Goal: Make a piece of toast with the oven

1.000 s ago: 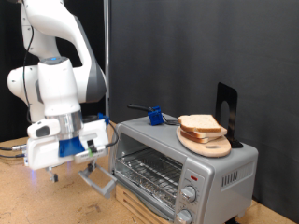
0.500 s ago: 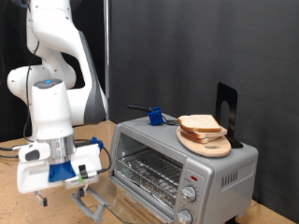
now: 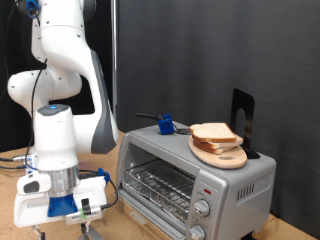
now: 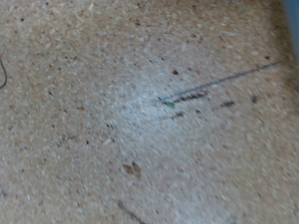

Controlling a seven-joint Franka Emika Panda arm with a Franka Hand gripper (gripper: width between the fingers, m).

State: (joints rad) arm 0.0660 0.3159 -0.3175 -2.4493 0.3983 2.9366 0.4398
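Note:
The silver toaster oven (image 3: 235, 185) stands at the exterior view's right, with its wire rack (image 3: 160, 185) showing and two round knobs (image 3: 203, 208) at the front. Its door (image 3: 108, 200) appears lowered open towards the exterior view's left. Several bread slices (image 3: 214, 133) lie stacked on a round wooden board (image 3: 228, 158) on top of the oven. My gripper (image 3: 82, 222) is low over the table at the exterior view's bottom left, beside the door's edge, its fingers mostly cut off by the frame. The wrist view shows only bare tabletop (image 4: 140, 112), no fingers and nothing held.
A blue-handled tool (image 3: 165, 125) and a black stand (image 3: 242, 115) sit on the oven's top. The arm's white base column (image 3: 60, 60) rises at the exterior view's left. A dark curtain hangs behind. Cables run along the table at the left.
My hand has moved down and to the exterior view's left, away from the oven front, until it is near the table. The bread and board have not moved.

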